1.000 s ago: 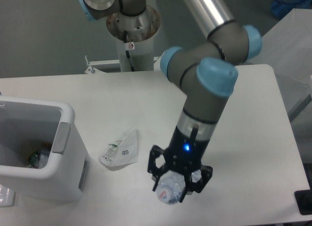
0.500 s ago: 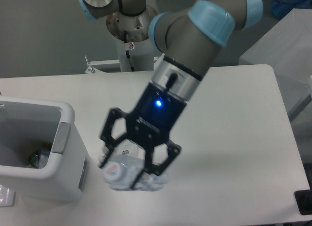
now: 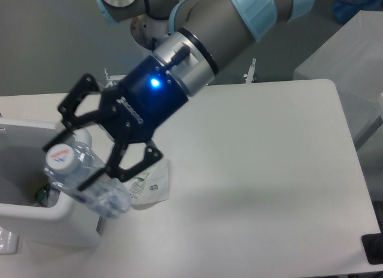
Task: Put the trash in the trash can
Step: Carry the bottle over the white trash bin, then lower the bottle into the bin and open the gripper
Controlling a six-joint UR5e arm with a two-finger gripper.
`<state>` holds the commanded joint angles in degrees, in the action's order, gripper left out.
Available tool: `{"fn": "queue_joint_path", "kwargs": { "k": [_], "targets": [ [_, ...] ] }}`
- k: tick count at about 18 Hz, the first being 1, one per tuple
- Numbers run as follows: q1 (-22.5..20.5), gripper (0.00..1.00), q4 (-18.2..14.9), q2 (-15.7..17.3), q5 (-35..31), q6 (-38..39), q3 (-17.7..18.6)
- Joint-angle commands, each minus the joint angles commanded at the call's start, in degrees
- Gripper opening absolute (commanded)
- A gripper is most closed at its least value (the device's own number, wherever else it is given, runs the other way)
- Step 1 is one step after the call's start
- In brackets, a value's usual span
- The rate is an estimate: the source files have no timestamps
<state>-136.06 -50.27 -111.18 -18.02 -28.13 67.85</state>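
A white bench (image 3: pixel 269 146) fills the scene before a grey wall. The black fingers (image 3: pixel 67 147) are clamped around a clear bluish bottle (image 3: pixel 84 179) with a white cap bearing a red mark, held tilted above the right rim of the white bin (image 3: pixel 60 221) at the left. The wrinkled white wrapper (image 3: pixel 149 185) with green-black print lies on the bench just right of the bin.

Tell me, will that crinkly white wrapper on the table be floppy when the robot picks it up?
Probably floppy: the wrapper looks thin and wrinkled, lying nearly flat on the table. It likely weighs very little, so a push might slide it rather than roll it. Its flatness could make it hard for the hand to pinch.
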Motion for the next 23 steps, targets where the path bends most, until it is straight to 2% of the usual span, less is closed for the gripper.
{"fn": "queue_joint_path", "kwargs": {
  "k": [5,8,14,15,17,18,20,23],
  "targets": [
    [3.87,0.61,0.00,1.49,0.27,0.00,3.16],
    [4.49,0.61,0.00,4.04,0.44,0.00,5.89],
    [6.51,0.61,0.35,4.39,0.18,-1.49,9.22],
    [6.51,0.65,0.61,4.31,0.18,-3.23,10.28],
    [7.21,0.79,0.62,4.31,0.18,-6.23,12.12],
    [7.56,0.80,0.62,4.39,0.10,-6.85,13.09],
    [7.66,0.94,0.62,4.57,0.01,-7.38,14.33],
    [7.57,0.99,0.62,5.45,-0.08,-7.56,15.73]
  ]
}}
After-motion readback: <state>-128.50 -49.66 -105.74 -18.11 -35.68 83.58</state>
